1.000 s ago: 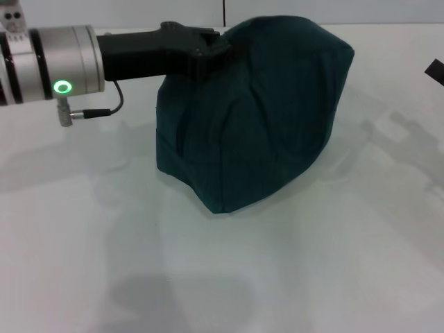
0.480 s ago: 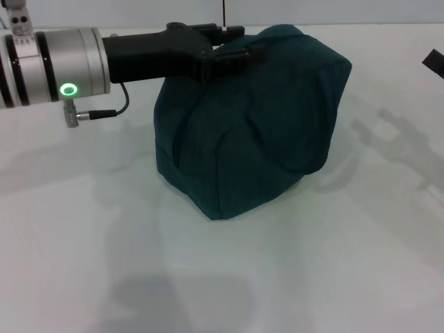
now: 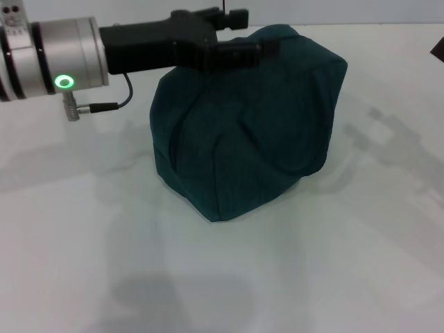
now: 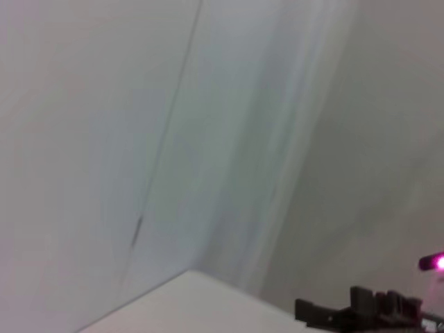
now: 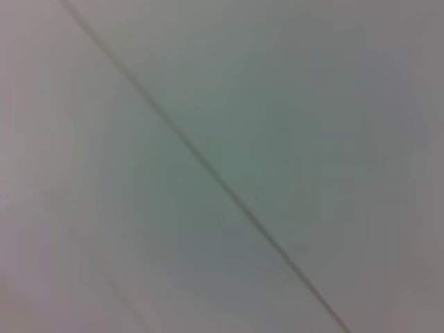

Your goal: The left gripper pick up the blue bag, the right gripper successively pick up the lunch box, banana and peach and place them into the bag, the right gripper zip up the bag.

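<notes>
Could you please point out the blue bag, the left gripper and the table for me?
blue bag (image 3: 250, 132), head view, front fabric side.
left gripper (image 3: 239, 35), head view, between its fingertips.
table (image 3: 104, 243), head view, bare white surface.

One blue bag (image 3: 250, 125) stands on the single white worktop (image 3: 208, 277). One arm reaches in, ending in one black end effector (image 3: 239, 35) at the bag's top. One green ring light (image 3: 64, 82) glows on that arm.

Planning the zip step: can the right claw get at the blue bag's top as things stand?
Probably not freely. The left claw and its black arm lie across the blue bag at its top, and the right claw is barely in view at the table's far right edge.
</notes>
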Controlling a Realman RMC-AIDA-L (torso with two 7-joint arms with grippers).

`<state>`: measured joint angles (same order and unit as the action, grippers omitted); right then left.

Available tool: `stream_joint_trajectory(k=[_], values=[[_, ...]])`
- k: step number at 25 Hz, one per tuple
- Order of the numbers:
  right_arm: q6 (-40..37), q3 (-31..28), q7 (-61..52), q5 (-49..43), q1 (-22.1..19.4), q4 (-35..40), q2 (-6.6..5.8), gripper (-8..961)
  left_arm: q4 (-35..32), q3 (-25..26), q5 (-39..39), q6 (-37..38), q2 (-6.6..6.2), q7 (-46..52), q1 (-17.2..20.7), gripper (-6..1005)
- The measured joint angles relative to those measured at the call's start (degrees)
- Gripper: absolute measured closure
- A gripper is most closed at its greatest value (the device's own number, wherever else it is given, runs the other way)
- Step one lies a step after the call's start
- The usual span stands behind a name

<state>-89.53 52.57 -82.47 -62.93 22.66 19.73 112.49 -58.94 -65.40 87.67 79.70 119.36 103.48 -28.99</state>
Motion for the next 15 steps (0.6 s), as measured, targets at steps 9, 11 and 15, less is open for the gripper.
stream_joint_trajectory(k=[9,11,15], values=[[-15.1,0.7,8.8,-3.9,-0.3,4.1,-1.89,95,-3.0,7.2,-2.6,12.4,-0.52,0.0,0.2,115],[-17.7,0.7,10.8,-7.0,-0.3,5.7,-1.98,96,-3.1,9.0,-2.3,17.8,-1.03,-0.4,0.4,115],[-21.5,0.8,15.6,-15.8,-0.1,9.7,-0.80,95,-3.1,9.6,-0.6,26.6,-2.19,-2.7,2.6,116]])
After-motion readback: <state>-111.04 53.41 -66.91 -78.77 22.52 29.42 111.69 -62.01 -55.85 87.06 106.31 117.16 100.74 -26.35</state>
